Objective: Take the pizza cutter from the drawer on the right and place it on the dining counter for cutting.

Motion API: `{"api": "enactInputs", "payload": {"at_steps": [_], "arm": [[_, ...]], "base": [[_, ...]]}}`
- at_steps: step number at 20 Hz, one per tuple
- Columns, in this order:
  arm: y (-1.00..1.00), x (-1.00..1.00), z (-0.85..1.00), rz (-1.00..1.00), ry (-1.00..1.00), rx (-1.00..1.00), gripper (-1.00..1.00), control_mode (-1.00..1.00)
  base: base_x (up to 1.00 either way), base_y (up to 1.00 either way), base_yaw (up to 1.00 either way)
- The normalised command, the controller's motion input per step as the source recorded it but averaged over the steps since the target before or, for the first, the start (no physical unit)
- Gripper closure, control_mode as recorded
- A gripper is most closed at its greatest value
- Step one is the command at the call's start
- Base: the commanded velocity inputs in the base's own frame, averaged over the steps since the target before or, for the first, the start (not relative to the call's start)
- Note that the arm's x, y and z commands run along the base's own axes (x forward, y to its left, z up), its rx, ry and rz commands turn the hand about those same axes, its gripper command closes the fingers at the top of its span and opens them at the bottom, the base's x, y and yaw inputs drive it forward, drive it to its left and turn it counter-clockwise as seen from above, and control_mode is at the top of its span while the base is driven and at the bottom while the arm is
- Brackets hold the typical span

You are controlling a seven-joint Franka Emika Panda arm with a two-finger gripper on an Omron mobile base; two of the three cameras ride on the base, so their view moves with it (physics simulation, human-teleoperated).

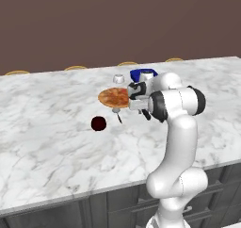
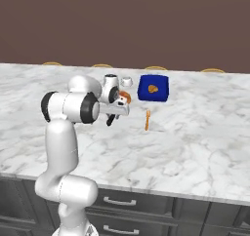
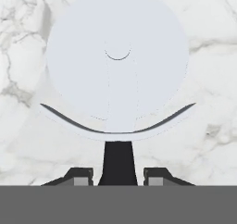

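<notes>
In the left base view a dark red ball (image 1: 98, 123) sits alone on the dining counter (image 1: 42, 128), to the left of everything else. Next comes the pizza (image 1: 113, 97), flat on the marble, with a small white cup (image 1: 118, 78) just behind it. A small utensil (image 1: 116, 112) lies at the pizza's near edge, its silver head beside the crust and its thin dark handle slanting toward the camera. To the right of that the arm rises from the lower right, bends at a big dark-ringed elbow and reaches its forearm leftward and level over the counter, so the gripper (image 1: 133, 96) hangs at the pizza's right edge. A blue box (image 1: 142, 74) shows behind the wrist.

From the right base view the arm climbs from the lower left, and the hand juts right with the gripper (image 2: 116, 108) pointing down toward the marble. The blue box (image 2: 153, 88) stands to the right, and a thin orange item (image 2: 147, 119) lies in front of it; it is too small to identify.

In the hand view the cutter's (image 3: 117, 75) pale round wheel faces the camera, and its dark handle runs down between the two fingertips (image 3: 78, 176). The jaws stand partly apart, one on each side of the handle; whether they press it I cannot tell.
</notes>
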Motion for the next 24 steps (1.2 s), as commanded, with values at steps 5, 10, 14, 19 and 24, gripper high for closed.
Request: {"api": "enactInputs", "payload": {"at_steps": [5, 10, 14, 19, 24], "arm": [[0.00, 0.04, -0.33, 0.00, -0.02, 0.00, 1.00, -1.00], [0.00, 0.05, -0.20, 0.00, 0.00, 0.00, 1.00, -1.00], [0.00, 0.01, -0.02, 0.00, 0.00, 0.00, 1.00, -1.00], [0.00, 0.05, -0.13, 0.00, 0.00, 0.00, 1.00, -1.00], [0.00, 0.09, -0.19, 0.00, 0.00, 0.00, 1.00, -1.00]], "base": [[0.00, 0.00, 0.00], [0.00, 0.00, 0.00], [0.00, 0.00, 0.00], [0.00, 0.00, 0.00], [0.00, 0.00, 0.00]]}}
